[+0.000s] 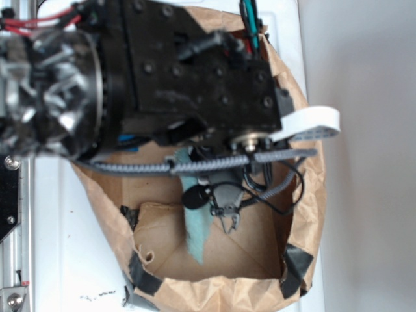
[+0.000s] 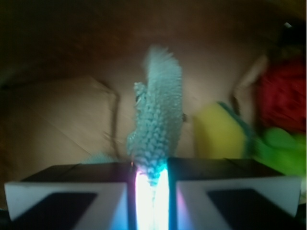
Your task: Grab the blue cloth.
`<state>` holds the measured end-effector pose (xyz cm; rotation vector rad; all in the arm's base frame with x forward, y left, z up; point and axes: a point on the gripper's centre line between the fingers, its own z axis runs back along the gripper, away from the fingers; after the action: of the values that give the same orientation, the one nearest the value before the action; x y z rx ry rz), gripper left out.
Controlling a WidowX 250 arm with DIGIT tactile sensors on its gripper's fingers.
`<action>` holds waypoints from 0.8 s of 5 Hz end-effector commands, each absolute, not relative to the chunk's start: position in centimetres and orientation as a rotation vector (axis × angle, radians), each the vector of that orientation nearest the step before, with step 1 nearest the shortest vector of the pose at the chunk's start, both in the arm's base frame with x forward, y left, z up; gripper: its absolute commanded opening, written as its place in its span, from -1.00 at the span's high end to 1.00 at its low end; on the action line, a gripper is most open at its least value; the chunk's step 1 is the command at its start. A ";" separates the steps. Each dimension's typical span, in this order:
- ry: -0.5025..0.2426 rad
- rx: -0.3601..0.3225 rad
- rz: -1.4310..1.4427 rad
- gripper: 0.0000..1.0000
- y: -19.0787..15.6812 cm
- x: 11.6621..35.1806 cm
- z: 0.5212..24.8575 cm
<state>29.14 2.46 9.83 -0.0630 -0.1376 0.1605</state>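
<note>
The blue cloth [image 2: 158,124] is a fuzzy light teal rag, and its near end is pinched between my two fingers. My gripper [image 2: 151,175] is shut on it with only a narrow bright gap left between the jaws. The rest of the cloth stretches away from the fingers over the brown bag floor. From the exterior view the blue cloth [image 1: 196,224] shows as a long strip below the black arm, inside the paper bag. The fingers show below the arm's body in that view.
A brown paper bag [image 1: 305,195] with taped corners surrounds the workspace. Inside it, right of the cloth, lie a yellow sponge [image 2: 218,132] with a green edge, a red object [image 2: 283,93] and a green object [image 2: 283,146]. Loose cables [image 1: 279,188] hang from the arm.
</note>
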 end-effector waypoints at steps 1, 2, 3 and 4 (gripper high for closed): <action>-0.371 -0.040 0.123 1.00 3.4 29.3 16.3; -0.387 -0.043 0.100 1.00 3.1 28.5 17.7; -0.362 -0.003 0.129 1.00 2.7 28.5 19.0; -0.298 0.049 0.161 1.00 2.8 28.3 19.7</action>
<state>27.76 2.80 18.25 0.0457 -0.2510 0.1632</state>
